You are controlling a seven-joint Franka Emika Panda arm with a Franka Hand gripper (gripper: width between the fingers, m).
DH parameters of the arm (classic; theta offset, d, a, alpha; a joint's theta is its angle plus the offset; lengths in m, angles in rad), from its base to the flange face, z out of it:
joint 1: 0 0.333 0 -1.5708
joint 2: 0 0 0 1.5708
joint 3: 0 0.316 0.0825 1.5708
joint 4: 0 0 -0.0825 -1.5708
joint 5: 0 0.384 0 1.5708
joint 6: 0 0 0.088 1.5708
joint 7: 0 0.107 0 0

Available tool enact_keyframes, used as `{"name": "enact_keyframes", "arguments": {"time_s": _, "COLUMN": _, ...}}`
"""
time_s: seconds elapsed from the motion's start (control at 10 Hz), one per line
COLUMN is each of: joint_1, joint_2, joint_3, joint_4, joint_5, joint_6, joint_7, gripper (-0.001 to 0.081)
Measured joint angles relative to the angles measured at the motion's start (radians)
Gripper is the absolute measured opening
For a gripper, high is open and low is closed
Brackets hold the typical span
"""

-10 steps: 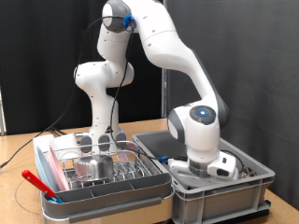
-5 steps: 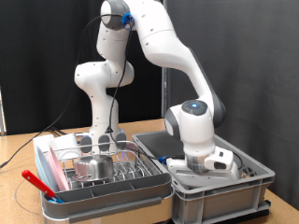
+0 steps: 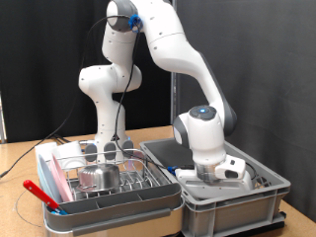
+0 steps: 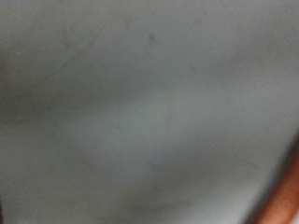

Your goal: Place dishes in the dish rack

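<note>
The white arm [image 3: 168,59] arches over from its base and bends steeply down. Its wrist points downward, and the gripper [image 3: 210,180] is sunk low, fingers hidden.

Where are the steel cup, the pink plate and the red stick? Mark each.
steel cup [image 3: 98,175], exterior view, its rounded side.
pink plate [image 3: 55,176], exterior view, its upright edge.
red stick [image 3: 39,194], exterior view, mid-length.
</note>
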Motion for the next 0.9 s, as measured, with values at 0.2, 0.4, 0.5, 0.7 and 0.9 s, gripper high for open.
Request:
{"name": "enact_keyframes", "arguments": {"time_s": 0.2, "joint_1": 0.011, "joint_2": 0.021, "joint_3": -0.031, "joint_4": 0.049, "joint_5": -0.073, "joint_6": -0.148, "joint_7": 0.051, "gripper": 0.0806}}
{"name": "enact_keyframes", "arguments": {"time_s": 0.4, "joint_1": 0.014, "joint_2": 0.032, "joint_3": -0.039, "joint_4": 0.072, "joint_5": -0.093, "joint_6": -0.181, "joint_7": 0.063, "gripper": 0.0806}}
{"name": "enact_keyframes", "arguments": {"time_s": 0.5, "joint_1": 0.014, "joint_2": 0.032, "joint_3": -0.039, "joint_4": 0.073, "joint_5": -0.095, "joint_6": -0.181, "joint_7": 0.063, "gripper": 0.0806}}
{"name": "enact_keyframes", "arguments": {"time_s": 0.7, "joint_1": 0.014, "joint_2": 0.033, "joint_3": -0.039, "joint_4": 0.074, "joint_5": -0.097, "joint_6": -0.182, "joint_7": 0.063, "gripper": 0.0806}}
{"name": "enact_keyframes", "arguments": {"time_s": 0.9, "joint_1": 0.015, "joint_2": 0.033, "joint_3": -0.039, "joint_4": 0.074, "joint_5": -0.097, "joint_6": -0.182, "joint_7": 0.067, "gripper": 0.0806}}
